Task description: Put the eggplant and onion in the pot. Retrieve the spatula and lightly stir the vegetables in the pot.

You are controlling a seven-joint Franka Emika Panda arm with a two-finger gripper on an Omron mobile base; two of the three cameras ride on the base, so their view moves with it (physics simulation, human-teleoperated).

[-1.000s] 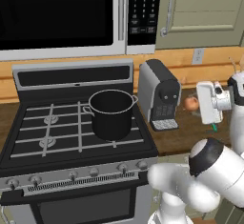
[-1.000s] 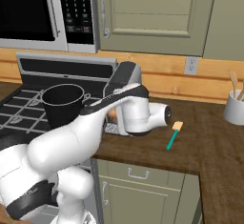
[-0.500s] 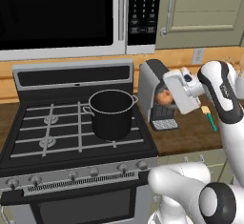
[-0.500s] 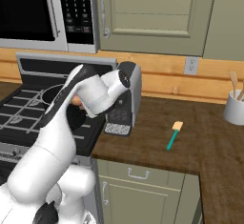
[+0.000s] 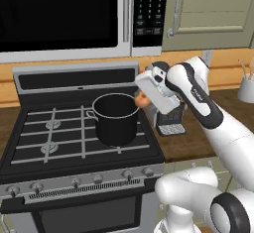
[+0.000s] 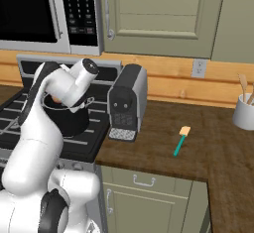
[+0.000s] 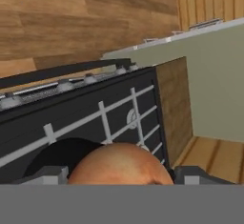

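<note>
Left base view has my gripper (image 5: 141,99) at the right rim of the pot (image 5: 115,119), jaws spread wide around the onion (image 5: 142,100), a round orange-brown ball held between them. That onion sits level with the rim's edge, partly over the opening and partly outside it. The pot stands on the stove (image 5: 74,138), on the right-hand grate, and its two small side handles stick out left and right. To the left of the pot the other grates are bare metal, plenty of room there. To the right of the pot the coffee machine (image 5: 170,120) stands close, just behind my wrist, so that side is tight.

From the right base view my forearm crosses in front of the pot (image 6: 69,120), and the onion (image 6: 56,98) peeks out above its rim. Well to the right of the pot, past the coffee machine (image 6: 126,101), the spatula (image 6: 181,140) lies flat on the wooden counter (image 6: 208,152) with open surface all around it. A white utensil holder (image 6: 244,112) stands farther right still.

Along my hand view the onion (image 7: 119,163) bulges between my fingertips (image 7: 47,174), with the pot's dark mouth (image 7: 62,156) under it and the stove's front edge beyond
</note>
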